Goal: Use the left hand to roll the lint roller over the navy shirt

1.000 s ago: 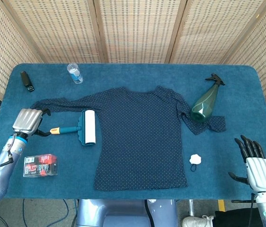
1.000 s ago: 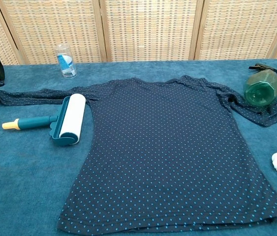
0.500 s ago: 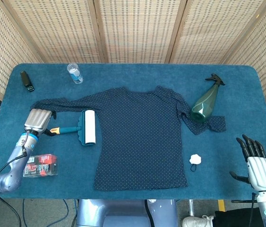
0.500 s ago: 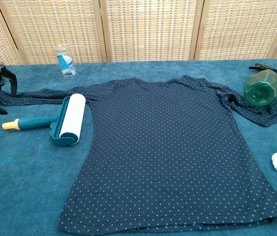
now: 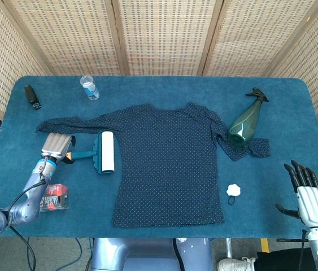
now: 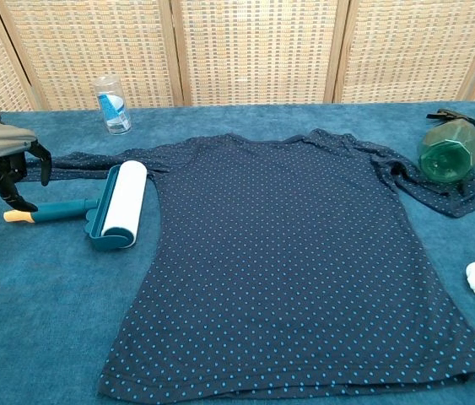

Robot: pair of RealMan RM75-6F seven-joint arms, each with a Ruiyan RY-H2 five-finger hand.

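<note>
Since the earlier frames the left hand [image 5: 57,147] has come down toward the blue tabletop [image 5: 164,90] and now hangs directly over the orange-tipped end of the lint roller [image 5: 98,152] handle. Its dark fingers [image 6: 19,173] are spread and point downward around the handle end, not yet closed on it; the hand grasps nothing. The lint roller itself lies where it was, its teal handle pointing left and its white drum lying along the left edge of the navy shirt [image 5: 167,161], just beside the sleeve. The shirt is spread flat at the middle of the tabletop, one sleeve stretched left, the other bunched under a green spray bottle [image 5: 245,124]. The right hand [image 5: 308,197] rests at the near right corner, fingers extended and apart, empty. A small water bottle [image 5: 89,87] and a black object [image 5: 32,96] stand near the far left edge; a clear box with red contents [image 5: 54,197] lies near the left forearm, and a small white item [image 5: 234,189] lies right of the shirt hem.
</note>
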